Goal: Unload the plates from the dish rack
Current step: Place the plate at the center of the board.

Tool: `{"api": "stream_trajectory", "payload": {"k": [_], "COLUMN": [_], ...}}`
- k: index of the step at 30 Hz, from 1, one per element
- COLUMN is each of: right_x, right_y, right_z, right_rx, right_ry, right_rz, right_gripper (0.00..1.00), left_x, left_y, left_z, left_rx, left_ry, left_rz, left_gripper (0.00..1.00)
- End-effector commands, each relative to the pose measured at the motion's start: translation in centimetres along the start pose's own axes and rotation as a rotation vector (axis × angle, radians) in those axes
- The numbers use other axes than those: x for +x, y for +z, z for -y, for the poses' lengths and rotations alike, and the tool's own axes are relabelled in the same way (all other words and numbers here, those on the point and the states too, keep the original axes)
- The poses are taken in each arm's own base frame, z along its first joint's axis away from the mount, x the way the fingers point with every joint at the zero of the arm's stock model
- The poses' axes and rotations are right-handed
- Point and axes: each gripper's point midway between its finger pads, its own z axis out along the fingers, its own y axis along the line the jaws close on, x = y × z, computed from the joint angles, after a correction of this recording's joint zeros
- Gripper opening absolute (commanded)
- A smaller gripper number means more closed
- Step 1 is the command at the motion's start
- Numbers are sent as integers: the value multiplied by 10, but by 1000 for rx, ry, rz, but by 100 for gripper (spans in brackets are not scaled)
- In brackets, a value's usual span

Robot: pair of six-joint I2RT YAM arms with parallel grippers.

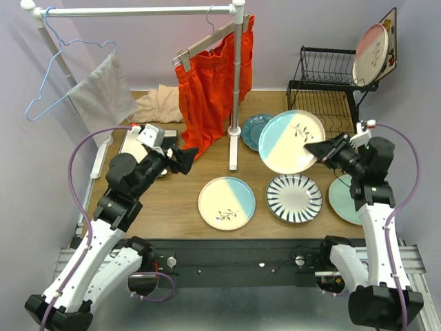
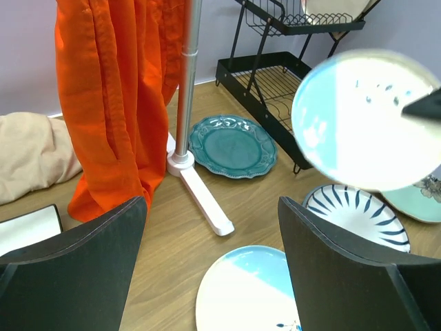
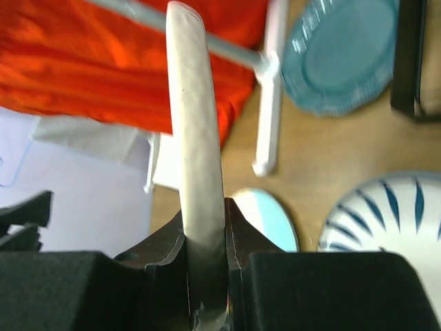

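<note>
My right gripper (image 1: 318,149) is shut on the rim of a cream and light-blue plate (image 1: 289,141) and holds it tilted in the air, left of the black wire dish rack (image 1: 324,89). In the right wrist view the plate (image 3: 196,131) shows edge-on between the fingers. A pink and cream plate (image 1: 370,54) stands in the rack's upper shelf with a square flowered plate (image 1: 391,34) behind it. On the table lie a teal plate (image 1: 252,130), a second cream and light-blue plate (image 1: 226,203), a blue-striped plate (image 1: 294,198) and a pale mint plate (image 1: 344,200). My left gripper (image 1: 187,158) is open and empty.
A white clothes rail (image 1: 236,83) stands mid-table with an orange garment (image 1: 210,83) hanging on it. A beige cloth (image 1: 155,107) and a square white plate (image 1: 138,143) lie at the back left. A grey cloth (image 1: 103,96) and a blue hanger (image 1: 52,76) hang at the left.
</note>
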Motion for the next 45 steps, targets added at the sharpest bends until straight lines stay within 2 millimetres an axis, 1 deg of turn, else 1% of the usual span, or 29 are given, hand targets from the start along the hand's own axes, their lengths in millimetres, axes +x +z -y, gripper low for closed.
{"api": "stream_trajectory", "payload": {"k": [1, 3, 5, 6, 7, 9, 10, 11, 12, 13, 15, 16, 17, 18, 19, 20, 21, 22, 26, 27, 34, 40, 45], "right_x": [28, 38, 53, 56, 72, 85, 102, 111, 114, 132, 144, 159, 168, 169, 177, 186, 188, 193, 205, 211, 239, 248, 258], "right_y": [-5, 0, 7, 15, 20, 32, 35, 38, 43, 47, 53, 56, 57, 60, 59, 62, 62, 63, 67, 69, 71, 71, 70], "right_z": [-11, -9, -13, -8, -17, -19, -27, -30, -34, -36, -41, -42, -40, -49, -52, -49, -52, -50, -35, -29, -22, -19, -9], "right_rx": [-92, -94, -103, -80, -102, -104, -131, -141, -150, -155, -172, -178, -174, -220, -240, -238, -257, -252, -223, -217, -237, -257, -242], "right_ry": [-4, -6, -11, -9, -21, -10, -13, -11, -19, -22, -37, -39, -34, -42, -46, -41, -46, -46, -48, -46, -57, -49, -41], "right_rz": [-79, -127, -182, -188, -237, -272, -321, -341, -336, -389, -415, -461, -491, -494, -521, -547, -555, -571, -599, -622, -703, -731, -765], "right_gripper": [1, 1, 1, 1, 1, 1, 1, 1, 1, 1, 1, 1, 1, 1, 1, 1, 1, 1, 1, 1, 1, 1, 1], "left_x": [1, 1, 1, 1, 0, 0, 1, 0, 1, 1, 2, 3, 2, 2, 2, 2, 3, 3, 4, 4, 2, 4, 4], "left_y": [1, 1, 2, 1, 1, 1, 0, 0, 0, 1, 1, 2, 2, 1, 1, 1, 1, 2, 2, 2, 1, 2, 3], "left_z": [2, 2, 2, 2, 2, 1, 1, 0, 0, -1, -1, -1, 0, 0, 0, 0, 0, 0, 1, 1, 0, -1, -1], "left_rx": [18, 18, 19, 19, 14, 11, 9, 6, 6, 1, 2, 4, 5, 6, 8, 9, 9, 9, 11, 11, 5, 2, 2], "left_ry": [-9, -7, -6, -6, -5, -5, -4, -4, -3, -3, -4, -4, -4, -4, -6, -4, -6, -6, -6, -6, -4, -3, -4], "left_rz": [3, 1, 1, 1, 5, 6, 5, 5, 4, 3, 0, -3, -1, -2, -3, -3, -4, -4, -7, -6, -2, -6, -9], "left_gripper": [86, 86, 86, 86, 86, 86, 86, 86, 86, 86, 86, 86, 86, 86, 86, 86, 86, 86, 86, 86, 86, 86, 86]}}
